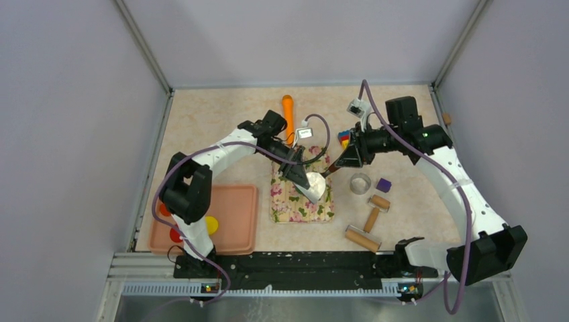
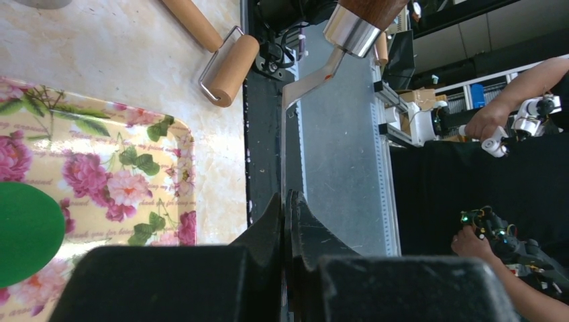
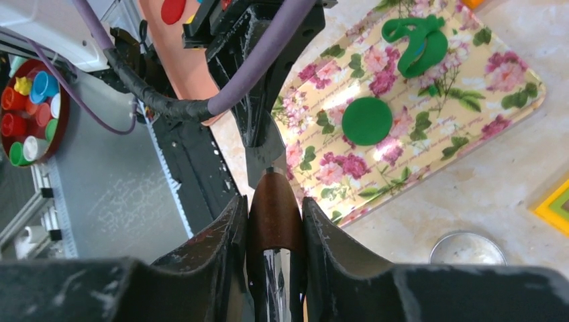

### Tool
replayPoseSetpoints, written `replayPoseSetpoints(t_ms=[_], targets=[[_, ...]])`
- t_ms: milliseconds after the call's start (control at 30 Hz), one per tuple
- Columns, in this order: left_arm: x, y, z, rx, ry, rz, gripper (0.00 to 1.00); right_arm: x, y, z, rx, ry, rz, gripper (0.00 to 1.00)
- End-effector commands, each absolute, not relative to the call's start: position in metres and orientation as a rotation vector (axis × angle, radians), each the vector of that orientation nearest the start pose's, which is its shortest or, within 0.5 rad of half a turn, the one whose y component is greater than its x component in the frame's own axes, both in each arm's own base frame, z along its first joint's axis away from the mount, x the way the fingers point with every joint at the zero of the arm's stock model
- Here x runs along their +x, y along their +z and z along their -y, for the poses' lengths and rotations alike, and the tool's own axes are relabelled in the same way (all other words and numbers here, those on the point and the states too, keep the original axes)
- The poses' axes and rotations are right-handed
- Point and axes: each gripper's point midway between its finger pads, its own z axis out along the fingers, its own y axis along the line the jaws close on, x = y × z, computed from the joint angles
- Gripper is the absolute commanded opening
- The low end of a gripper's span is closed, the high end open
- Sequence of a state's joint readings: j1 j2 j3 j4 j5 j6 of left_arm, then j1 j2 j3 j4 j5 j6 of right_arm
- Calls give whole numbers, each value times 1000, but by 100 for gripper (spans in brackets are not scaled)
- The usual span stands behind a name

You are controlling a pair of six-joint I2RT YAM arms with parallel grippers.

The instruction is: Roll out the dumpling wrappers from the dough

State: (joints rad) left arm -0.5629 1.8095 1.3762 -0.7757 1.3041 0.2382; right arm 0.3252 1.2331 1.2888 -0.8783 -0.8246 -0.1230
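A metal spatula (image 1: 315,186) with a brown wooden handle hangs over the floral mat (image 1: 290,204). My left gripper (image 1: 298,174) is shut on its thin blade, seen edge-on between the jaws in the left wrist view (image 2: 288,198). My right gripper (image 1: 340,159) is shut on the handle (image 3: 274,211). A neat round dark green wrapper (image 3: 366,121) lies on the mat and also shows in the left wrist view (image 2: 20,231). The ragged green dough (image 3: 412,40) lies further along the mat. Yellow (image 1: 211,225) and red (image 1: 176,235) wrappers lie on the salmon tray (image 1: 235,201).
A metal ring cutter (image 1: 360,182), a purple cube (image 1: 383,184) and two wooden rollers (image 1: 376,208) (image 1: 362,238) lie right of the mat. An orange stick (image 1: 288,111) lies behind it. Coloured pieces (image 1: 344,139) sit near my right gripper.
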Motion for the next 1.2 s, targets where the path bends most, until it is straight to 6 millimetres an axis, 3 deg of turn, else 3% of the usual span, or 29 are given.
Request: replayPoseSetpoints(t_ms=[0,133,233,333,467,533,633,833,1000,1167], targets=[[197,195,325,1243,-1931,-1999,1,222,268,-213,-911,1104,-2077,0],[210,178,322,1247,-1730,-2104,39,229,265,-207,-837,1096,-2100,0],[221,166,310,1222,-1557,-2192,48,243,258,-190,-688,1069,-2135,0],[235,159,291,1122,-1395,-2297,48,253,243,-174,-550,1017,-2173,0],[260,131,253,823,-1014,-2505,51,265,224,-160,-385,941,-2201,0],[261,116,232,663,-850,-2586,52,270,217,-157,-313,917,-2207,0],[257,104,217,483,-769,-2628,52,279,210,-150,-226,862,-2216,0],[270,90,224,310,-777,-2654,49,290,199,-139,-161,768,-2209,0],[306,73,221,251,-634,-2674,43,297,188,-138,-127,756,-2228,0],[315,59,209,148,-517,-2729,43,302,179,-135,-115,731,-2261,0]])
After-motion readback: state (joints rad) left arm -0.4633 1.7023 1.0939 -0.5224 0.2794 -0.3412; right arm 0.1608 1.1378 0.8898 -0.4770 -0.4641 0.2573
